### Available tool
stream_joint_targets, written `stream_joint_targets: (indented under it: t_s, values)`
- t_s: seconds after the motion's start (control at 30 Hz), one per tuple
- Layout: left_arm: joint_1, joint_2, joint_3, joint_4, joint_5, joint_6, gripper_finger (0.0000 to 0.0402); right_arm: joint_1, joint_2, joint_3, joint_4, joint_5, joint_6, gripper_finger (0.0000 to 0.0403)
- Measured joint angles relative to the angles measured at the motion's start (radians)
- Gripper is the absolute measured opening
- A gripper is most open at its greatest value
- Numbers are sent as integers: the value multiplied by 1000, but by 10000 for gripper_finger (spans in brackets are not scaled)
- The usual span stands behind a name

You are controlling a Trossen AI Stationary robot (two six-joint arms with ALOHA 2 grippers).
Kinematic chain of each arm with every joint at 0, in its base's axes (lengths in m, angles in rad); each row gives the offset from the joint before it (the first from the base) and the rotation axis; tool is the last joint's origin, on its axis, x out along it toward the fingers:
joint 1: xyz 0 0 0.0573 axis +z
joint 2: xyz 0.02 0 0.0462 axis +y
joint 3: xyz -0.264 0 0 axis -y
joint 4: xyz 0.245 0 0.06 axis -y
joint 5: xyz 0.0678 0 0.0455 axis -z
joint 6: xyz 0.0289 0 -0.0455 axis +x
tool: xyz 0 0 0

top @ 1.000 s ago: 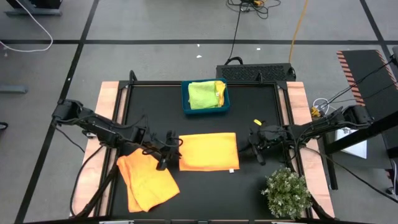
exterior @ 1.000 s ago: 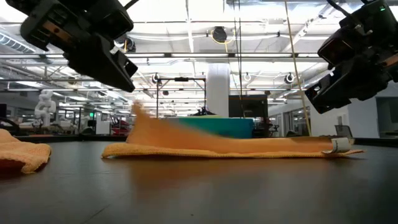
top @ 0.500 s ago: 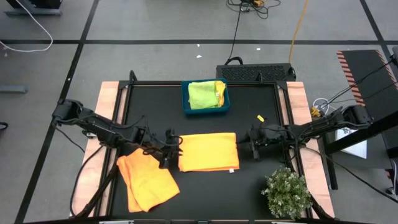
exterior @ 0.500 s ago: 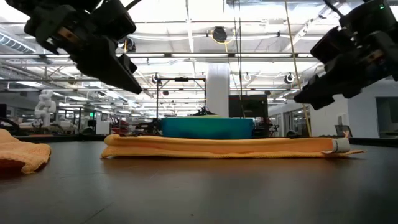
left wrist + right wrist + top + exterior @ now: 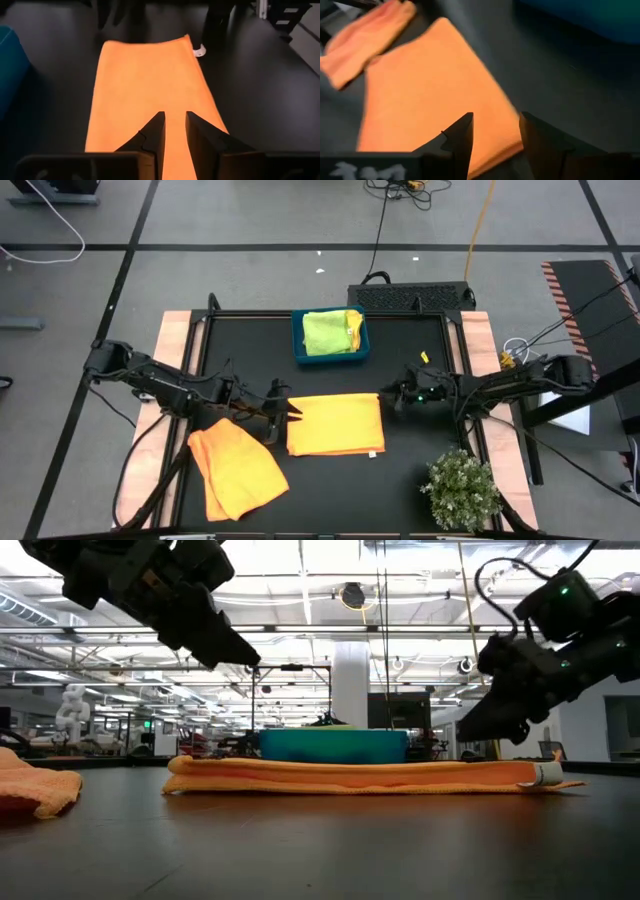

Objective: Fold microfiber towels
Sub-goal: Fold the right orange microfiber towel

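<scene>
A folded orange towel (image 5: 335,423) lies flat at the table's middle, a white tag (image 5: 545,772) at its near right corner. My left gripper (image 5: 287,411) hovers open above its left edge, nothing between the fingers (image 5: 175,127). My right gripper (image 5: 390,400) hovers open just off the towel's far right corner (image 5: 492,125), clear of the cloth (image 5: 470,730). A second orange towel (image 5: 238,470) lies crumpled at the near left. A lime green towel (image 5: 325,332) and a pale yellow one (image 5: 354,326) rest in the teal tray (image 5: 300,352).
A small bushy plant (image 5: 462,490) stands at the near right corner, close to my right arm. The teal tray sits at the far middle of the black table top (image 5: 420,470). Wooden strips (image 5: 170,360) border the table's left and right sides.
The folded towel's left part, raised under my left gripper a second ago, has dropped and now lies flat on the layer below. My right gripper has swung toward the far edge and the towel's far right corner, sinking a little and rolling.
</scene>
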Motion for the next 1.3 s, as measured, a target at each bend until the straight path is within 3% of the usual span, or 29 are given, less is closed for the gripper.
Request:
stream_joint_targets:
  t_s: [0.63,0.87,1.1,1.23,1.3]
  values:
    - [51,2,0,77,71,57,76,-120,260,83,-20,-173,-71,163]
    - [134,155,3,281,212,57,76,-124,326,85,63,-211,-73,158]
    - [177,270,1,418,252,3,77,-123,343,86,94,-213,-136,81]
    - [183,296,2,419,272,-20,77,-124,342,86,88,-213,-167,19]
    - [183,306,6,419,271,-21,80,-124,342,86,92,-213,-182,6]
